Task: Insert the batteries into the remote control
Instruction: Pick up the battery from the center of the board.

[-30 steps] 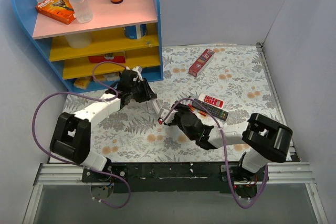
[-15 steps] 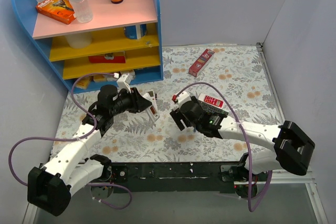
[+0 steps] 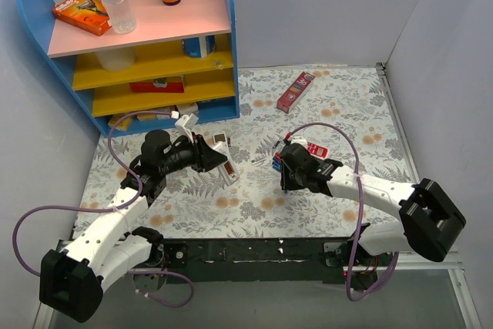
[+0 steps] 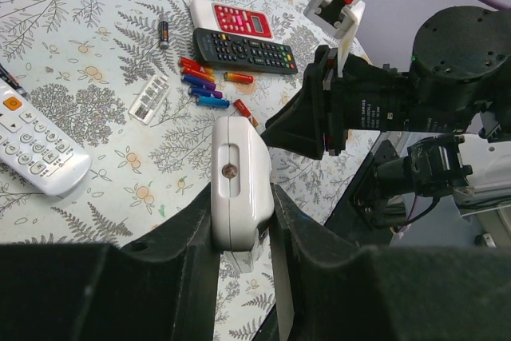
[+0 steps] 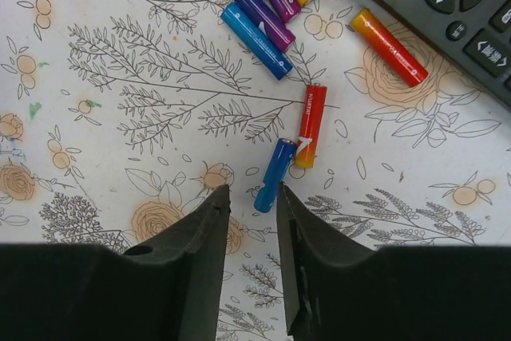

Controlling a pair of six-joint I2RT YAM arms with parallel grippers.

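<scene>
My left gripper (image 3: 221, 159) is shut on the white remote control (image 4: 237, 185), held end-on above the floral table; it also shows in the top view (image 3: 227, 166). The batteries (image 4: 204, 86) lie in a loose cluster, red, orange, blue and purple, beside the black remote. In the right wrist view a blue battery (image 5: 274, 175) and a red one (image 5: 310, 125) lie touching, just ahead of my right gripper (image 5: 253, 197). It is open and empty, with the blue battery's end near its tips. It hovers over the cluster in the top view (image 3: 280, 166).
A black remote (image 4: 243, 49) and a red-and-white calculator (image 4: 231, 20) lie beyond the batteries. A second white remote (image 4: 32, 149) and a small ribbed white cover (image 4: 149, 100) lie on the table. A shelf unit (image 3: 154, 52) stands back left, with a red box (image 3: 296, 91) to its right.
The left gripper has risen with the white remote. The right gripper has moved right and come down over the battery cluster.
</scene>
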